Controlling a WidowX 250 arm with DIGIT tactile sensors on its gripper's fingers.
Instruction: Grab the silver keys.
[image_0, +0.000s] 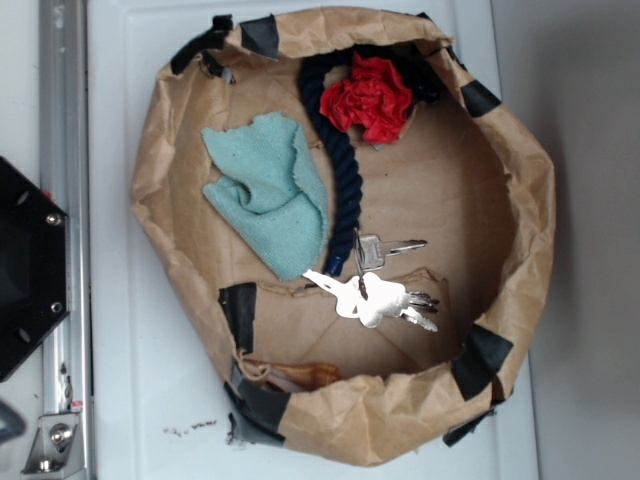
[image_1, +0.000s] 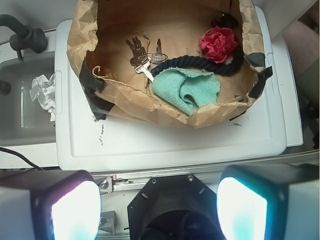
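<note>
The silver keys (image_0: 370, 298) lie on the floor of a crumpled brown paper bowl (image_0: 520, 230), a shiny white-silver bunch with a square-headed key (image_0: 372, 250) just above it. In the wrist view the keys (image_1: 141, 57) sit far off at the top, left of the teal cloth (image_1: 187, 89). My gripper (image_1: 160, 210) hangs well back from the bowl, above the black robot base (image_1: 172, 207). It is open, its pale fingers (image_1: 75, 210) wide apart with nothing between them. The exterior view does not show the gripper.
A teal cloth (image_0: 270, 190), a navy rope (image_0: 345, 190) and a red crumpled rag (image_0: 368, 98) share the bowl. Black tape (image_0: 240, 312) patches its raised walls. The bowl stands on a white lid (image_1: 165, 142). A sink with crumpled paper (image_1: 45, 92) lies left.
</note>
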